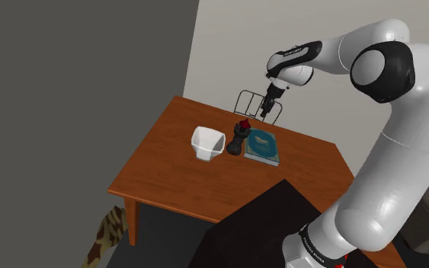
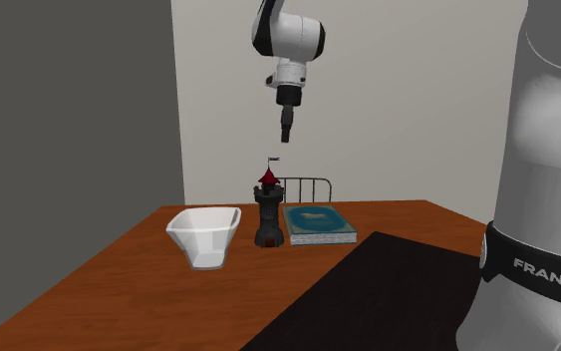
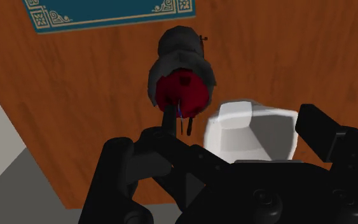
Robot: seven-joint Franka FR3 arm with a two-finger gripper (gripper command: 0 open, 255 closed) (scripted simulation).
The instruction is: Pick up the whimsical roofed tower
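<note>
Standing on brown tbl — tower, grey walls

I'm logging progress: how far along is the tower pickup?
Done: the open tool hangs roughly above the tower. In hand: nothing; the tower stands on the table between bowl and book, untouched. Left: descend, shut on it, lift.
</note>
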